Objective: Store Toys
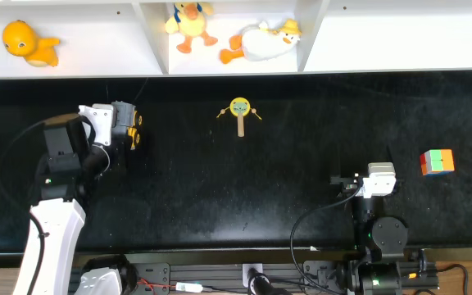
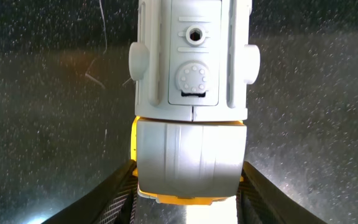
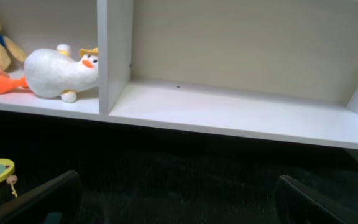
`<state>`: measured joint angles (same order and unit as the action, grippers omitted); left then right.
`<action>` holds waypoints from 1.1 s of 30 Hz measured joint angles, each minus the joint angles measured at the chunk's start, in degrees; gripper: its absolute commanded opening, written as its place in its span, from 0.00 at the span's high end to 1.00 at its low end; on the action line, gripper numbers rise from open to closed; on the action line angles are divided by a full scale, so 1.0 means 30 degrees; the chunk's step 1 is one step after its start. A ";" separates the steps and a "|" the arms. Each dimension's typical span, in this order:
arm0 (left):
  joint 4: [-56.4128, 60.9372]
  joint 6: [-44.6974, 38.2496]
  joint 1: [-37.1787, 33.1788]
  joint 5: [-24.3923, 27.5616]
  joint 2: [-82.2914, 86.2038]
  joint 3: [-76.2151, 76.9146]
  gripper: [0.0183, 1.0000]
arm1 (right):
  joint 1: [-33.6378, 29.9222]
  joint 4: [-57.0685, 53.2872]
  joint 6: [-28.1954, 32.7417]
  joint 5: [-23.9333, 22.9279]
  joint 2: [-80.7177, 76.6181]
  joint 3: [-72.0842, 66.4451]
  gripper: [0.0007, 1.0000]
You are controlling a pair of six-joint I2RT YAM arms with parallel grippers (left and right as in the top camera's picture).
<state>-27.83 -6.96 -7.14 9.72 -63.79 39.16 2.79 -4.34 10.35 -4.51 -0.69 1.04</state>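
A white and yellow toy vehicle [image 2: 191, 93] sits between the fingers of my left gripper [image 2: 188, 199], which is shut on it. In the top view, the toy vehicle [image 1: 123, 124] and left gripper [image 1: 105, 129] are over the left part of the black table. A small yellow-green rattle drum [image 1: 240, 110] lies at the table's middle back. A coloured cube [image 1: 437, 161] rests at the right. My right gripper [image 1: 379, 182] stands open near its base, left of the cube and holding nothing; its wrist view has the right gripper [image 3: 179, 211] facing the shelf.
A white shelf [image 1: 236, 65] runs along the back. It holds an orange duck [image 1: 29, 43] on the left, a yellow duck [image 1: 189, 23] and a white plush duck [image 1: 260, 41] in the middle. Its right compartment [image 3: 241, 112] faces my right gripper.
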 measured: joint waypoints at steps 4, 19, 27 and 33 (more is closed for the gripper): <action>0.0015 0.0146 0.0000 0.0262 -0.0699 0.1275 0.62 | 0.0000 0.0000 -0.0007 0.0000 0.0000 0.0000 0.01; 0.0321 0.0291 0.0000 0.0554 -0.7198 0.8670 0.62 | 0.0000 0.0000 0.0000 0.0007 0.0000 0.0000 0.00; 0.2331 0.0357 0.0000 0.0911 -1.0105 1.0214 0.31 | 0.0000 0.0007 -0.0007 0.0007 0.0000 0.0000 0.00; 0.2630 0.0656 0.0000 0.0976 -1.0717 1.0222 0.00 | 0.0000 -0.0007 0.0000 0.0007 0.0000 -0.0007 0.01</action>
<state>-19.94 -4.99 -7.14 12.64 -95.94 69.82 2.79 -4.36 10.35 -4.49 -0.69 1.02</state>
